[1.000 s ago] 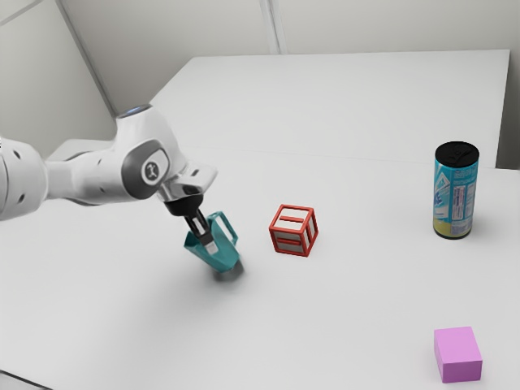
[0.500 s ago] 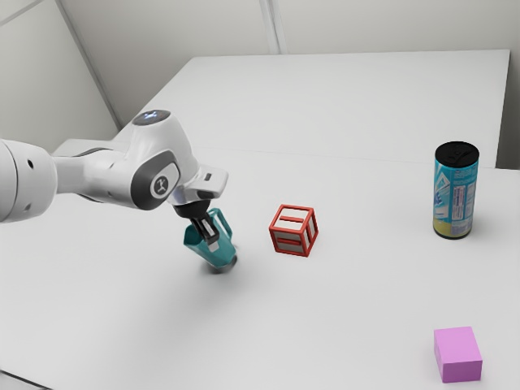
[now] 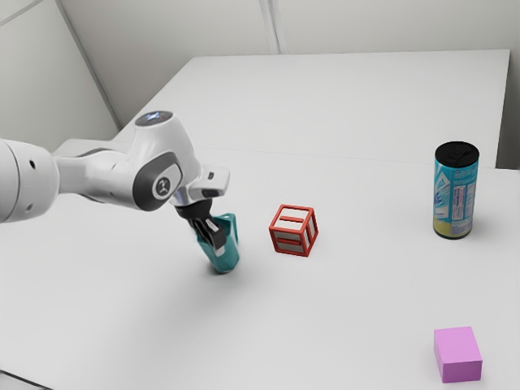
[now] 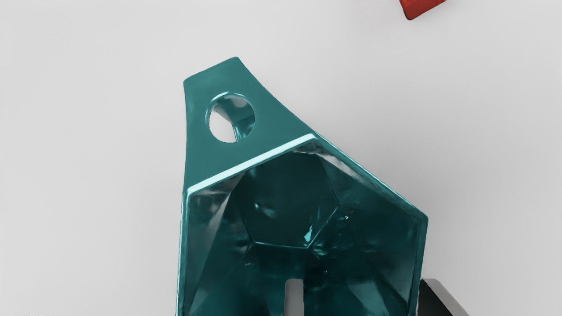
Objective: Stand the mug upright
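In the exterior view the gripper (image 3: 218,244) is at the teal mug (image 3: 227,253), its fingers over the mug's near side. The mug stands close to upright, base down at the table; whether the base lies fully flat I cannot tell. Looking into the mug (image 4: 285,202) in the wrist view, I see its five-sided mouth, its floor and the handle with a round hole. The gripper (image 4: 366,298) is open astride the mug's wall: one finger reaches inside the mouth, the other is outside, with a wide gap between them.
A red-and-white cube (image 3: 293,230) sits just beyond the mug toward the exterior view's right. Farther that way stand a blue can (image 3: 455,191) with a black top and a pink block (image 3: 457,355) near the front. All rest on the white table (image 3: 341,309).
The mug has swung from a clear tilt to nearly upright, its handle turning as well. My hand moved slightly toward the exterior view's right, then stayed almost still while the mug turned.
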Controlling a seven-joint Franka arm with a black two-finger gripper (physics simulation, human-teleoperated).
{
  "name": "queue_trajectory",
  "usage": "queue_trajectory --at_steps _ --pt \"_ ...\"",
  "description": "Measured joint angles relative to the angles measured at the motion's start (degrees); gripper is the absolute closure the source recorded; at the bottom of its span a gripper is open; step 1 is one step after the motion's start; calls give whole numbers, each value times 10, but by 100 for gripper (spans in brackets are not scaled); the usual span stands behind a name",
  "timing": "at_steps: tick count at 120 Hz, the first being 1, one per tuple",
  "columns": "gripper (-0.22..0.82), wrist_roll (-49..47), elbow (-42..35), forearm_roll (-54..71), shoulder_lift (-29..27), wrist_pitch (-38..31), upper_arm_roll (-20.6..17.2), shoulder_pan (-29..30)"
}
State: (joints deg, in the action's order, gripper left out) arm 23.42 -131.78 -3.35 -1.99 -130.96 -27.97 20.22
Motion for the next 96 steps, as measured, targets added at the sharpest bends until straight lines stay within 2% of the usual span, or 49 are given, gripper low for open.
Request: queue_trajectory --at_steps 17,36,76,83,96 --pt "22 -10 4 0 -27 4 -6 -4" --pt "11 -18 12 -1 -64 21 -10 -6" --pt "2 -80 207 -2 -53 186 -6 -1" --pt "2 -97 255 -1 -37 219 17 -23" --pt "1 -124 355 13 -3 286 117 -119"
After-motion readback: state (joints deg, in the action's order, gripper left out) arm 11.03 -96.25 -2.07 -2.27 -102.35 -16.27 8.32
